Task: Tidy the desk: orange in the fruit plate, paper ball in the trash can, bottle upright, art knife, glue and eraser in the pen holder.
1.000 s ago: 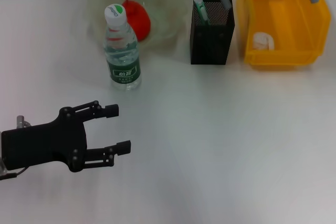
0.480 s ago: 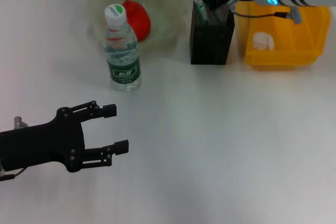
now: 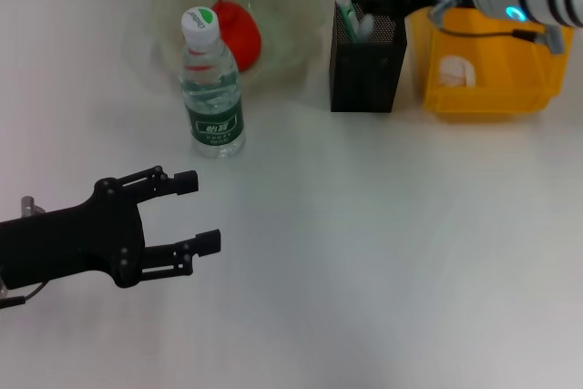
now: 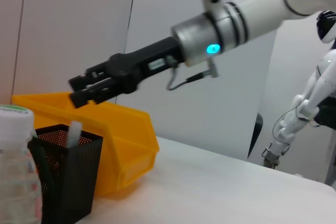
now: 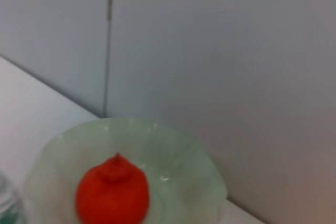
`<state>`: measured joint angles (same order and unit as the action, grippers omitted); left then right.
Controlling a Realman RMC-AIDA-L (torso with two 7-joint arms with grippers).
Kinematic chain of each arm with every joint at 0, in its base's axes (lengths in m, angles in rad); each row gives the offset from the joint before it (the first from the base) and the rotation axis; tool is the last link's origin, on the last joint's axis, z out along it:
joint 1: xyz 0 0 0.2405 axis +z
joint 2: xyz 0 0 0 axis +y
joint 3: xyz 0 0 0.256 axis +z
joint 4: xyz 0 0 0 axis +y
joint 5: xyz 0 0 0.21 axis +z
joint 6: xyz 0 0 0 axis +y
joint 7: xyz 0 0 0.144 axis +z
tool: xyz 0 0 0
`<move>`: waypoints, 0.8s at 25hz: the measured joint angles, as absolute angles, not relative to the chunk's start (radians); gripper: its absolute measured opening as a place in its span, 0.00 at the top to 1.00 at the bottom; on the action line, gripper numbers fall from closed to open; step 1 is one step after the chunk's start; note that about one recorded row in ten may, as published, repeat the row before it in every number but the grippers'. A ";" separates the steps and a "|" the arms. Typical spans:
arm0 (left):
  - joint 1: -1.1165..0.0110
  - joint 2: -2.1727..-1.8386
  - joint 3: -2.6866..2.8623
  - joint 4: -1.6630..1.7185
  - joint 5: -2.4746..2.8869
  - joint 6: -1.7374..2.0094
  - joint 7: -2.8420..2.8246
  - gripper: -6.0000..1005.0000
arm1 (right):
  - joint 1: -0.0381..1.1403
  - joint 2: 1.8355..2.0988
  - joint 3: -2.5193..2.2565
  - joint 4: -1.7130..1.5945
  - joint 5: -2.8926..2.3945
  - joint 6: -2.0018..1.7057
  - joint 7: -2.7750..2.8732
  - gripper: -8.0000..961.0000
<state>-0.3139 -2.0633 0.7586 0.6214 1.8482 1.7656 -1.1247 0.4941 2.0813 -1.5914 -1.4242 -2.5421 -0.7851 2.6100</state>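
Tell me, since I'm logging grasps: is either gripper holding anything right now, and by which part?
Nothing is held. The left gripper hovers open and empty over the table. The right gripper, above the pen holder, shows nothing between its fingers.

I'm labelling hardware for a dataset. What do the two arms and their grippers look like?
The left gripper is matte black with slim, linkage-style fingers on a blocky black palm. The right gripper is also black, mounted on a white and silver cylindrical arm with a glowing cyan light and a thin grey cable looping beneath the wrist.

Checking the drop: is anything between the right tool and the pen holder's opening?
Nothing visible blocks it. The right tool hangs just above the pen holder, whose opening already holds a white-and-green stick at one corner.
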 joint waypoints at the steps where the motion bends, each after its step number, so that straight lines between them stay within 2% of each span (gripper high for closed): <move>1: -0.317 -2.063 0.758 0.621 1.848 1.765 -1.133 0.16 | 0.454 2.080 -1.572 -1.473 -2.434 -0.869 2.494 0.37; 4: -0.320 -2.061 0.755 0.621 1.848 1.765 -1.143 0.16 | 0.436 2.079 -1.544 -1.487 -2.350 -0.932 2.412 0.36; 7: -0.330 -2.058 0.754 0.621 1.848 1.771 -1.181 0.16 | 0.410 2.078 -1.337 -1.451 -2.013 -1.260 2.087 0.35; 12: -0.342 -2.049 0.758 0.622 1.853 1.777 -1.236 0.16 | 0.403 2.078 -1.117 -1.337 -1.933 -1.562 1.857 0.35; 18: -0.356 -2.037 0.768 0.624 1.867 1.797 -1.282 0.16 | 0.366 2.078 -1.002 -1.220 -1.935 -1.725 1.634 0.35; 20: -0.357 -2.034 0.769 0.632 1.873 1.806 -1.282 0.16 | 0.346 2.069 -0.982 -1.159 -1.936 -1.769 1.564 0.35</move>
<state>-0.3571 -2.0336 0.7685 0.6319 1.8727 1.8058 -1.2825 0.3462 2.0686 -0.9816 -1.1592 -1.9357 -1.7686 1.5640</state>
